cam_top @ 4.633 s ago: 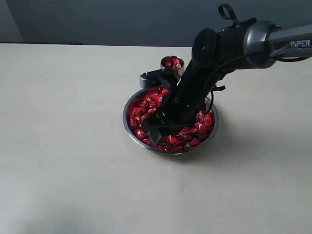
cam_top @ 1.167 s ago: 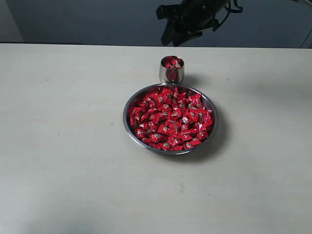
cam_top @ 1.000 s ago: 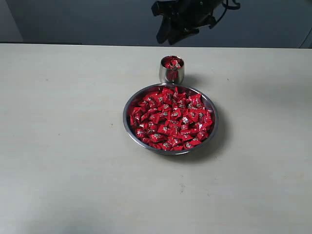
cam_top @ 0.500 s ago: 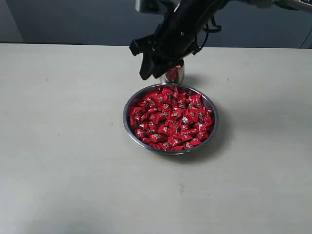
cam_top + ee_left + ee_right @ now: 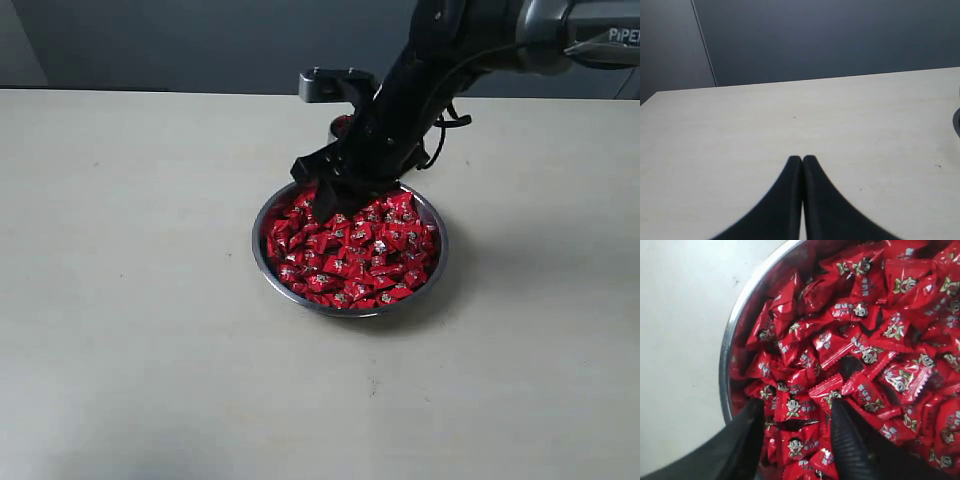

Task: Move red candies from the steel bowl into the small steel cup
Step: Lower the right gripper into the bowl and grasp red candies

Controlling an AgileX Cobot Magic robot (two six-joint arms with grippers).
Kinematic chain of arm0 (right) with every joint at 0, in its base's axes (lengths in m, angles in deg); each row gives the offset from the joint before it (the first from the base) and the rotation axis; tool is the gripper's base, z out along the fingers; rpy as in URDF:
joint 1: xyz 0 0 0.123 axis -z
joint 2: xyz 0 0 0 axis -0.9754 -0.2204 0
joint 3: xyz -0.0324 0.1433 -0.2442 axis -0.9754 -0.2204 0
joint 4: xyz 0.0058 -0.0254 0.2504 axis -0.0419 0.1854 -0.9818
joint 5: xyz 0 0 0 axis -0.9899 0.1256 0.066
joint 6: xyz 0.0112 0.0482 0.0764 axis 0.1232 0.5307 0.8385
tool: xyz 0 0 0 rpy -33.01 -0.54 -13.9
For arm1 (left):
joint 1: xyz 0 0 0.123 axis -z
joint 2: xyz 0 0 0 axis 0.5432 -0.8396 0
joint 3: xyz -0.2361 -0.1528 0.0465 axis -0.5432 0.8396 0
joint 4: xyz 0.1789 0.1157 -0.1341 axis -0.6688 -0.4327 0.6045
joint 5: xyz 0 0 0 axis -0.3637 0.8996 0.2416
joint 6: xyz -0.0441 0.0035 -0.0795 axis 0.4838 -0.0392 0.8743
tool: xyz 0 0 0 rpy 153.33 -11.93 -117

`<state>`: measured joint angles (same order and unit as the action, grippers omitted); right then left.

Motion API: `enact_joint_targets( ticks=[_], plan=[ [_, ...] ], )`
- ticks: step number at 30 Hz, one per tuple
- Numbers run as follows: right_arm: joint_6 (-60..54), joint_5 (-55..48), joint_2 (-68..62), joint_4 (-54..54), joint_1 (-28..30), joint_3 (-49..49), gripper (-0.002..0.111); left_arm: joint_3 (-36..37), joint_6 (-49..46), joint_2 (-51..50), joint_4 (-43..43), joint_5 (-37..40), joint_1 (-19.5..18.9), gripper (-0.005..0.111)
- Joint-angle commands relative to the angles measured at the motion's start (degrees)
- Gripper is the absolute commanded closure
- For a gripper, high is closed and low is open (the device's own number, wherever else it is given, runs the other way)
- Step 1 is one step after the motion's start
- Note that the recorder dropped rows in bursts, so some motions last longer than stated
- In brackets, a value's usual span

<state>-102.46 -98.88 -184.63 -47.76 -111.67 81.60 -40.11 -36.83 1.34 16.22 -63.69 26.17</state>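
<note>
The steel bowl (image 5: 258,250) sits mid-table, heaped with red candies (image 5: 365,255). My right gripper (image 5: 322,198) reaches down over the bowl's back-left part. In the right wrist view the right gripper (image 5: 796,410) is open, its fingertips (image 5: 840,412) above the red candies (image 5: 860,340) near the bowl's rim (image 5: 740,315), with several candies lying beneath the jaws. Only a sliver of the small steel cup (image 5: 339,124) shows behind the arm, red inside it. My left gripper (image 5: 802,160) is shut and empty over bare table.
The right arm (image 5: 470,40) slants in from the upper right over the cup. A pale tabletop (image 5: 130,300) surrounds the bowl, and a dark wall runs behind its far edge. A dark curved edge (image 5: 957,122) shows at the border of the left wrist view.
The right gripper has come down from high behind the cup, passed over it, and now stands over the bowl's back-left candies. The bowl and the cup have not moved.
</note>
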Motion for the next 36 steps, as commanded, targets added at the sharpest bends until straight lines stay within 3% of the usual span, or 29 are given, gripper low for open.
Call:
enact_joint_targets(
  ticks=[1, 6, 11, 21, 23, 27, 36],
  plan=[
    [-0.6, 0.8, -2.5, -0.1, 0.0, -0.2, 0.063, -0.5, 0.2, 0.3, -0.1, -0.3, -0.1, 0.106],
    [-0.7, -0.4, -4.0, -1.2, 0.0, -0.2, 0.063, -0.5, 0.2, 0.3, -0.1, -0.3, -0.1, 0.106],
    [-4.4, -1.0, -6.0, -9.1, -0.5, -0.2, 0.063, -0.5, 0.2, 0.3, -0.1, -0.3, -0.1, 0.106],
    [-4.5, 1.5, -9.7, -5.0, -1.7, -0.2, 0.064, -0.5, 0.2, 0.3, -0.1, -0.3, -0.1, 0.106],
    [-4.4, 1.7, -10.0, -4.0, -1.7, -0.2, 0.074, -0.5, 0.2, 0.3, -0.1, -0.3, -0.1, 0.106],
    [-3.8, 1.4, -9.8, -4.1, -1.7, -0.2, 0.109, -0.5, 0.2, 0.3, -0.1, -0.3, -0.1, 0.106],
    [-3.5, 1.1, -4.1, -4.1, -1.6, -0.1, 0.108, -0.5, 0.2, 0.3, -0.1, -0.3, -0.1, 0.106]
  ],
)
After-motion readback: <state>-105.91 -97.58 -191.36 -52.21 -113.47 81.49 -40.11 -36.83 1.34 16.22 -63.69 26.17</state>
